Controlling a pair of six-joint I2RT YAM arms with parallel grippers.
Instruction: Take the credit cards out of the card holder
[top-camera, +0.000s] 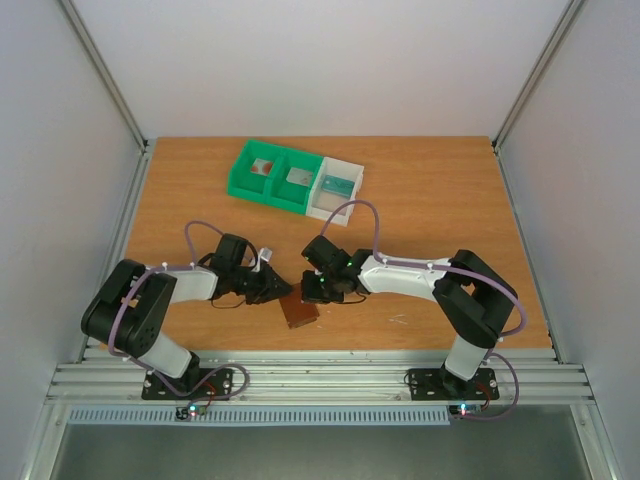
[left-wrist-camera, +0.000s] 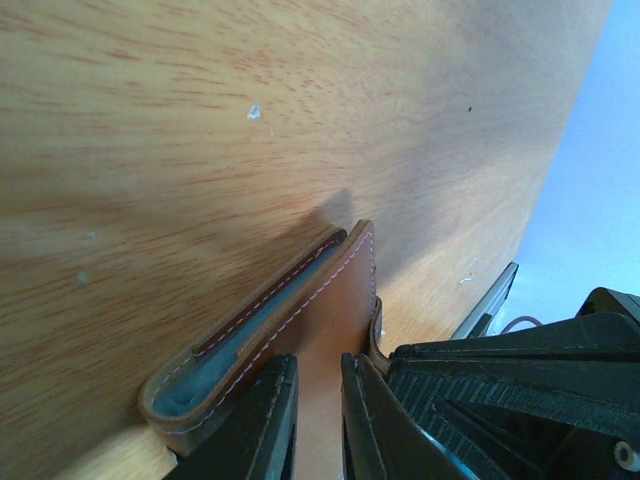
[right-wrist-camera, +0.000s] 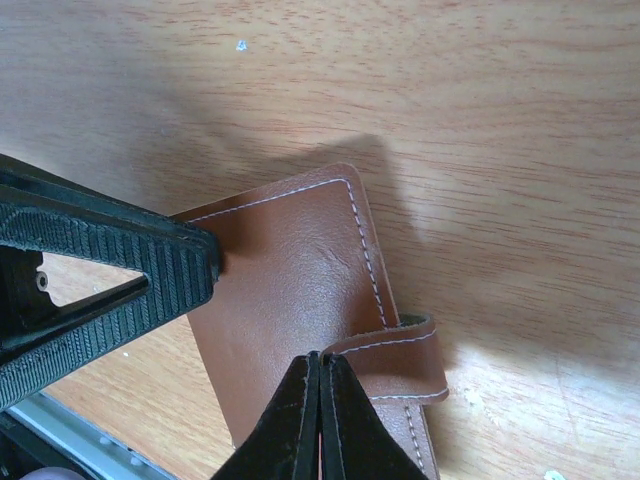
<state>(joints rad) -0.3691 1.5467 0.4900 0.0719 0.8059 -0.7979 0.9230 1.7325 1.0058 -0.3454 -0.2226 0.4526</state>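
The brown card holder (top-camera: 298, 313) lies near the table's front edge, between my two grippers. My left gripper (left-wrist-camera: 318, 362) is turned on its side and part open on the holder (left-wrist-camera: 330, 300) at its fold edge. One finger (right-wrist-camera: 150, 262) rests on top of the cover (right-wrist-camera: 290, 290). A grey-blue slit shows between the flaps, with no card in it. My right gripper (right-wrist-camera: 320, 356) is shut with nothing in it, its tips on the cover at the root of the tab (right-wrist-camera: 400, 350). A red credit card (top-camera: 262, 168) and two pale ones (top-camera: 296, 177) lie in the bins.
A green two-compartment bin (top-camera: 240, 182) and a white bin (top-camera: 325, 208) stand side by side at the back of the table. The metal rail of the near edge (top-camera: 320, 375) runs just in front of the holder.
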